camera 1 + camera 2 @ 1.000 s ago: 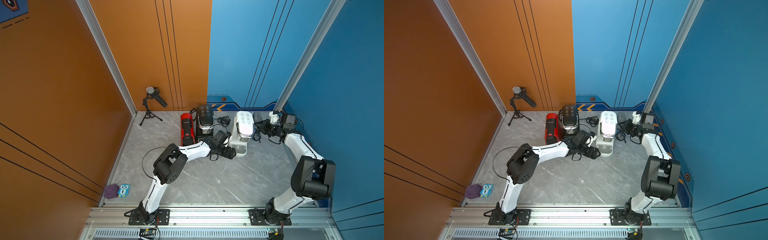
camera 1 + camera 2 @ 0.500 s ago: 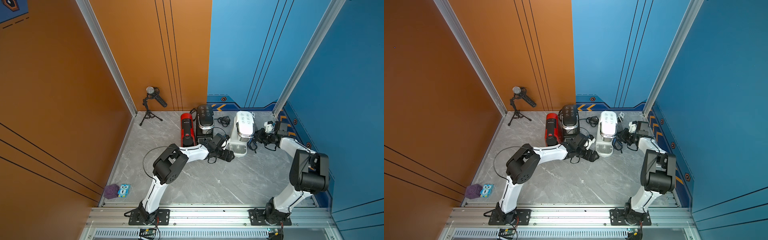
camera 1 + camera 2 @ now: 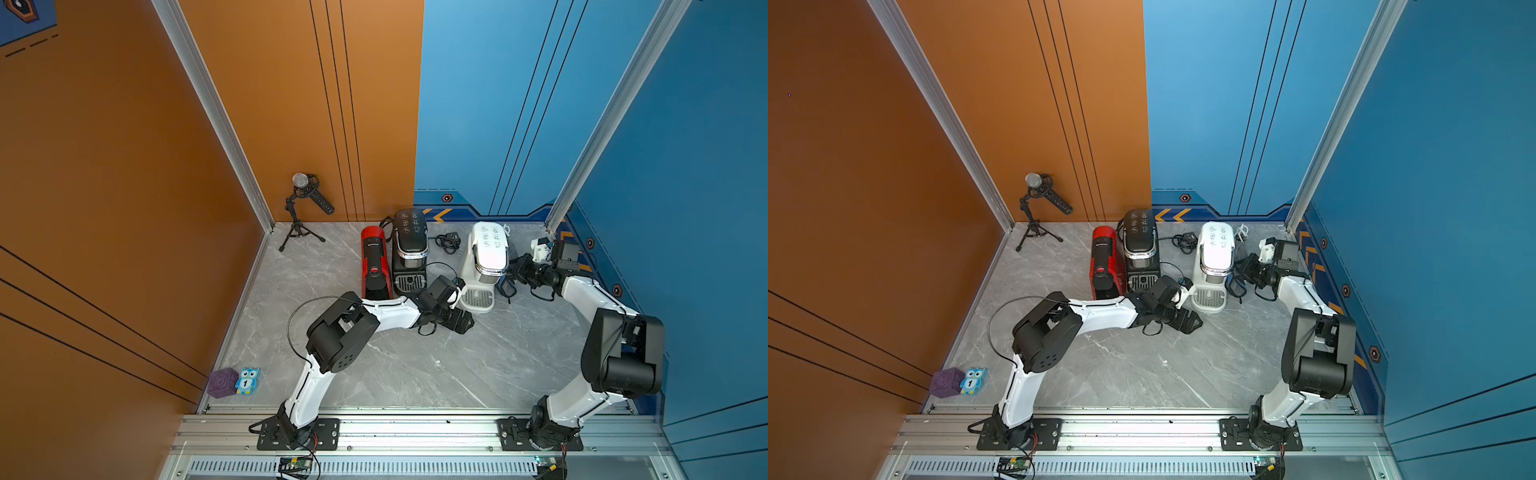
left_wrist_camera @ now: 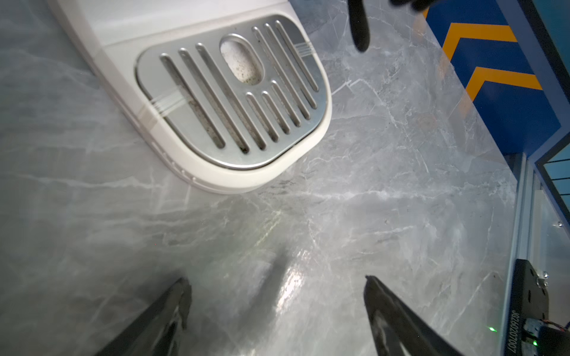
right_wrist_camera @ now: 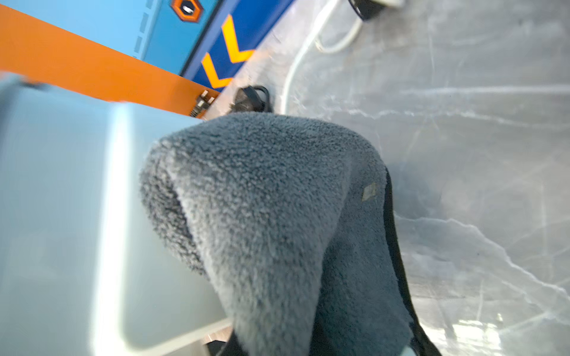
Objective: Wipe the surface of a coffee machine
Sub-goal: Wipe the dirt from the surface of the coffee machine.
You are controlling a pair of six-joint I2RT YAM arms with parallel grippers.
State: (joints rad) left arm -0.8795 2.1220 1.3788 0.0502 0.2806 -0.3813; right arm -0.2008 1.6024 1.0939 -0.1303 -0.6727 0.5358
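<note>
On the grey marble table (image 3: 415,365), the white coffee machine (image 3: 488,253) stands near the back wall. The grey fleece cloth (image 5: 262,200) is at its side panel, pinched in the closed right gripper (image 3: 521,268). The left gripper (image 4: 276,286) hangs wide open and empty in front of the drip tray (image 4: 234,92). The step in hand seems to be wiping the side. Next, the cloth needs pressure and a sweep along the panel.

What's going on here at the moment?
The right gripper is shut on a grey cloth, holding it at the side of the white coffee machine; whether it presses on the casing is hard to tell. The left gripper is open and empty, low over the table just in front of that machine's drip tray.
</note>
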